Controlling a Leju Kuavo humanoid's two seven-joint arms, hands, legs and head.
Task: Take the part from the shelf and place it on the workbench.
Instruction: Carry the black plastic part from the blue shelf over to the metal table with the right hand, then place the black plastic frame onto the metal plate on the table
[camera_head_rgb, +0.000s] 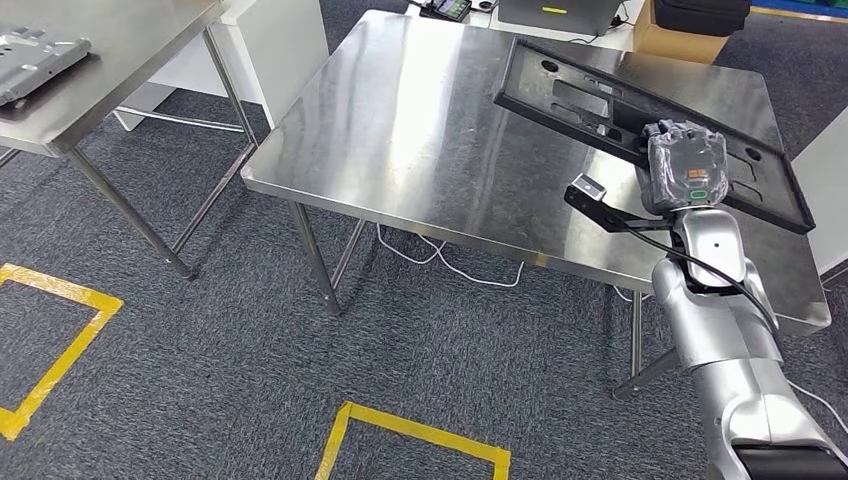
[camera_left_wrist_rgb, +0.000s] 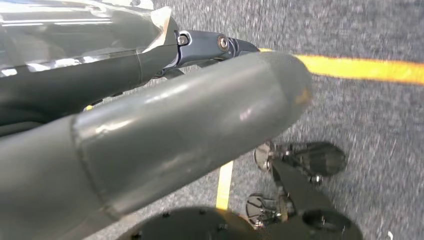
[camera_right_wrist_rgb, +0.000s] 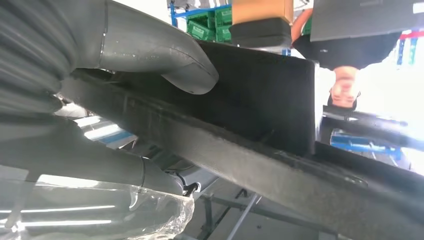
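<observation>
Right hand grips the black frame at its near edge, tilted over the bench; setting down and release appear left.

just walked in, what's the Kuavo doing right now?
The right hand grips a flat black part by its near edge over the steel workbench; the right wrist view shows the thumb on one face and fingers over the top. Whether the part is lying on the top or just above it can't be told. The left hand hangs over the carpet near a yellow floor line. A second steel table to the left carries a grey metal piece.
</observation>
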